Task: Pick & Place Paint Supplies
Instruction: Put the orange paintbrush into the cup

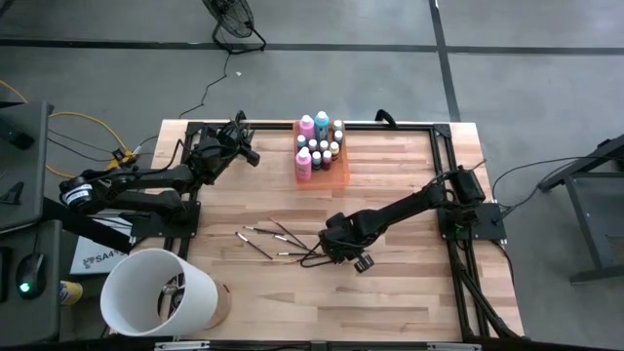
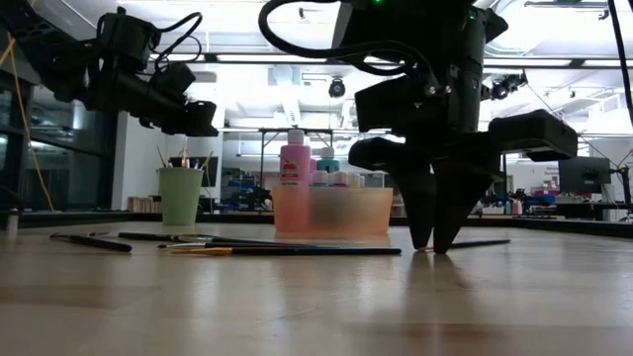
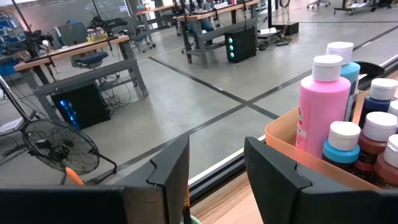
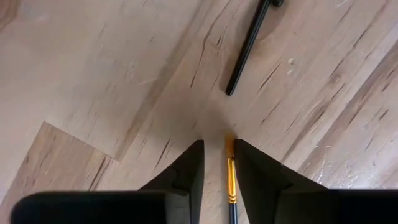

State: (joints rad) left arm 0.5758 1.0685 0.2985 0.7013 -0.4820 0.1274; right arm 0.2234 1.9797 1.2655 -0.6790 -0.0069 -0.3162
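**Right gripper straddles a brush on the table**

The right gripper (image 4: 217, 163) stands tips-down on the wood near the middle of the table (image 1: 409, 292), its fingers narrowed around a thin brush (image 4: 230, 177) whose gold ferrule shows in the gap between them. The jaws look close to the handle but not clearly pressed on it, so I would judge the grasp to be forming, not made. Coming straight down suits a thing this thin and flat: the fingers have to reach the board on both sides to get under it.

More brushes (image 1: 265, 236) lie scattered to the left of that gripper, flat and pointing different ways, one loose brush (image 4: 249, 46) just beyond the fingertips. They probably need taking one at a time.

The bottles (image 1: 319, 144) stand packed upright in the orange tray (image 1: 341, 177) at the far edge, pink and teal ones tallest.

The left gripper (image 3: 214, 168) hangs raised at the far left, beside the tray, fingers part open and holding nothing, apparently waiting. A green cup (image 2: 180, 195) stands below it with brushes already in it, likely the brushes' destination.
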